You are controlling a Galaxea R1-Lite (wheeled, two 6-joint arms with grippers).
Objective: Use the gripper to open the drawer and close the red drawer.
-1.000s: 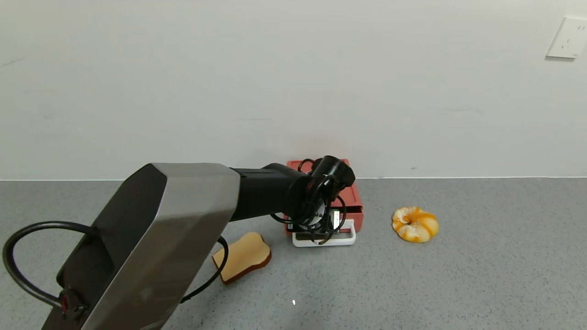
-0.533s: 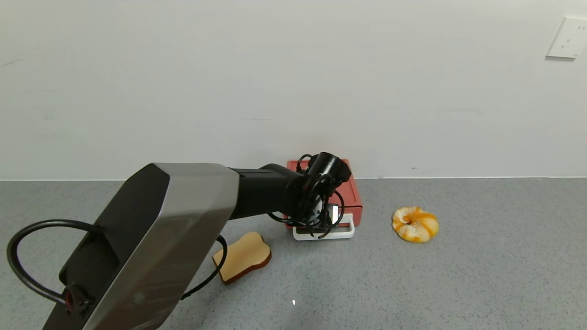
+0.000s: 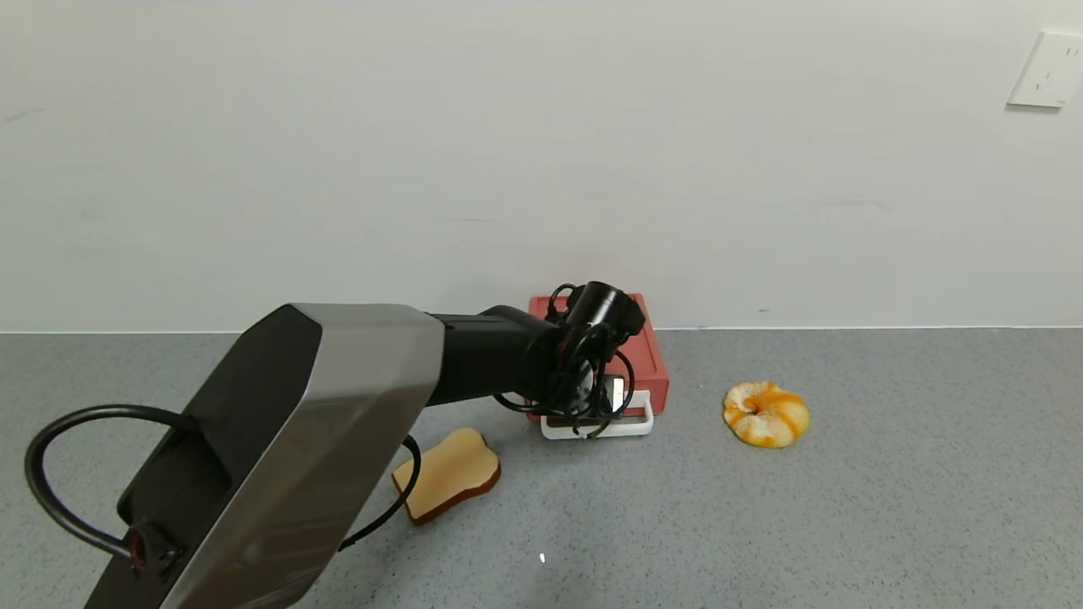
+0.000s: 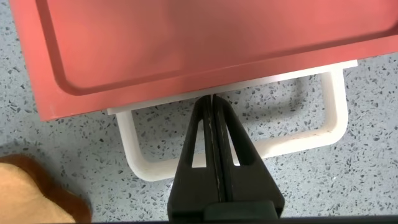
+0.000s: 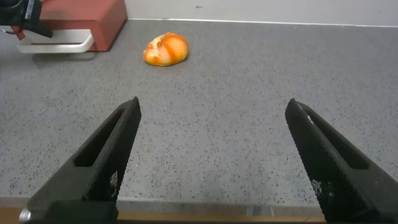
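Left gripper [image 4: 216, 102]: fingers pressed together, nothing between them, tips inside the loop of the white handle [image 4: 323, 134] and right at the drawer [image 4: 186, 43] front. I read this as the closing step, near its end: in the wrist view the tray front sits almost flush under the red box, only a thin white lip showing.

Drawer stands at the far edge of the counter [image 3: 888, 507], against the wall [image 3: 508, 152]. Bread slice [image 3: 447, 474] lies just beside it on my left, orange pastry [image 3: 766, 413] well apart to my right.

Next move, my judgement: a short straight push, then lift the tips clear without snagging the handle.

Right gripper [image 5: 214, 162]: parked over bare counter, fingers spread wide.

Hard to tell: in the head view the left wrist and cables cover the drawer front, so full closure is unconfirmed. Contact between tips and tray front is also unclear.
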